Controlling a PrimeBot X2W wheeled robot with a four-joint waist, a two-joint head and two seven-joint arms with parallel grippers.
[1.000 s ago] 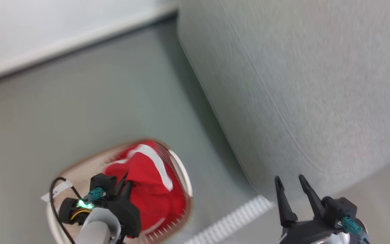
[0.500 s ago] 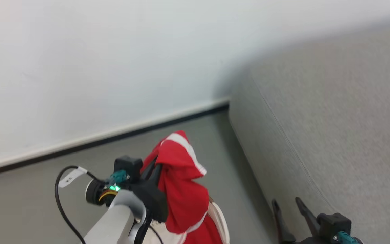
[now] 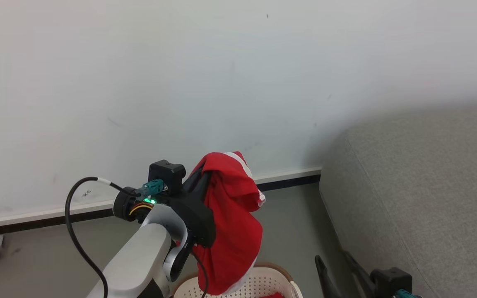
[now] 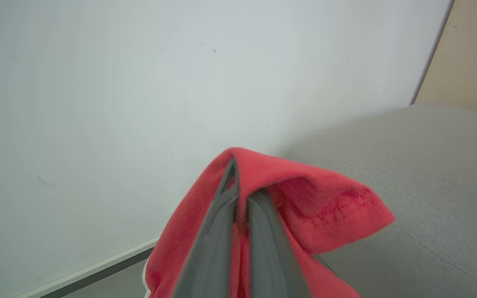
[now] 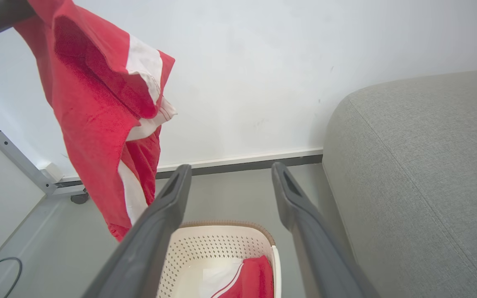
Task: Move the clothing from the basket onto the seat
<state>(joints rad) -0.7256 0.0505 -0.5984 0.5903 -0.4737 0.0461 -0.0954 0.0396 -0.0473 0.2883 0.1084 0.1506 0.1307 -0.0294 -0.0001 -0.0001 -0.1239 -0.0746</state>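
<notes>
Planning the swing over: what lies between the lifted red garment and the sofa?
Head view: bare grey floor between red garment and sofa, with the open right tool low in that gap.

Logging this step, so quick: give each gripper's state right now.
Left gripper: shut on the red garment.
Right gripper: open, holding nothing.

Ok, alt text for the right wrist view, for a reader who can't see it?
A red and white garment hangs in mid-air at upper left. The right gripper, fingers open, frames a cream basket on the floor with more red clothing inside. A grey sofa lies to the right, a white wall behind.
</notes>
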